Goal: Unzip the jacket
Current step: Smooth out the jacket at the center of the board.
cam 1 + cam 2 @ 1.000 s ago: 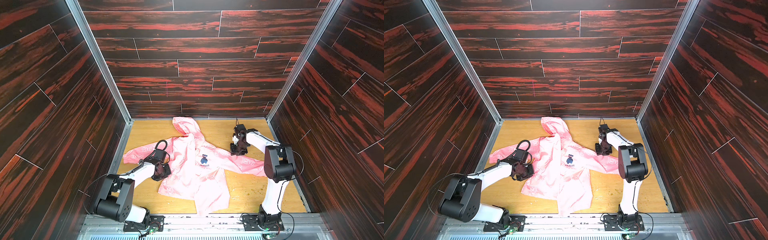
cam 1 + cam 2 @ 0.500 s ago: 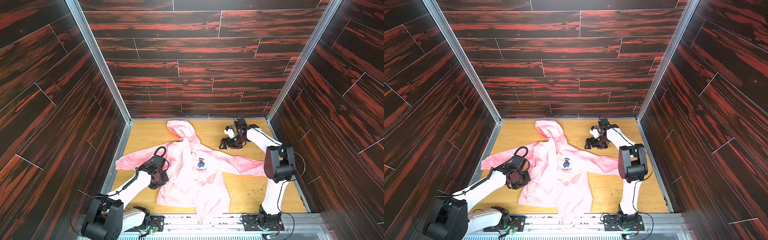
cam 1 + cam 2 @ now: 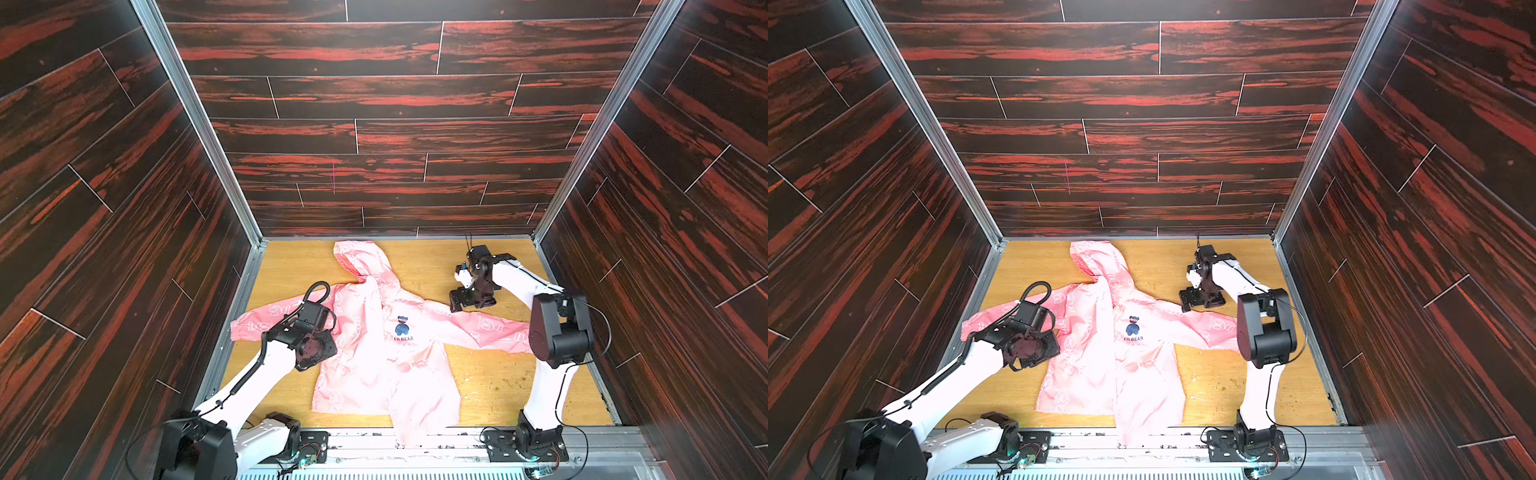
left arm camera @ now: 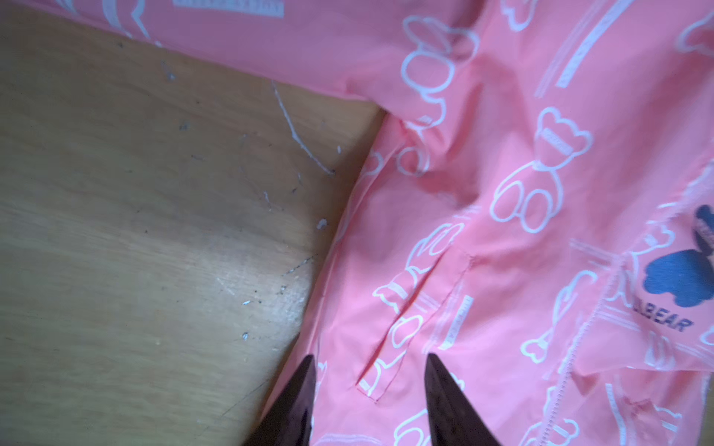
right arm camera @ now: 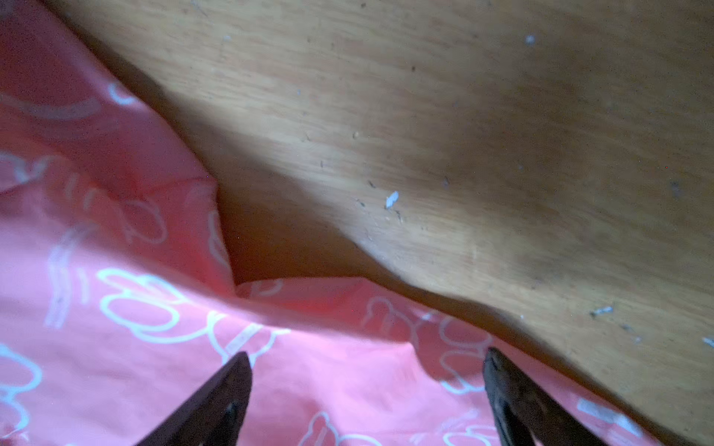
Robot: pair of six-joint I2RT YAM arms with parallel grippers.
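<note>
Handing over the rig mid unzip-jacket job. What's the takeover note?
Left gripper: open, empty, above the jacket near its pocket slit.
Right gripper: open, empty, over a sleeve.
Jacket: spread face-up on the table, hood toward the back wall.
Done: jacket laid flat.
Left: zipper looks closed beside the chest logo; its pull isn't visible. Find it and draw it down.

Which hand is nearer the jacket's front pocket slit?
Left. The left hand hovers open directly over the pocket slit on the jacket. The right hand, also open, is across the chest above the opposite sleeve, near its edge.
</note>
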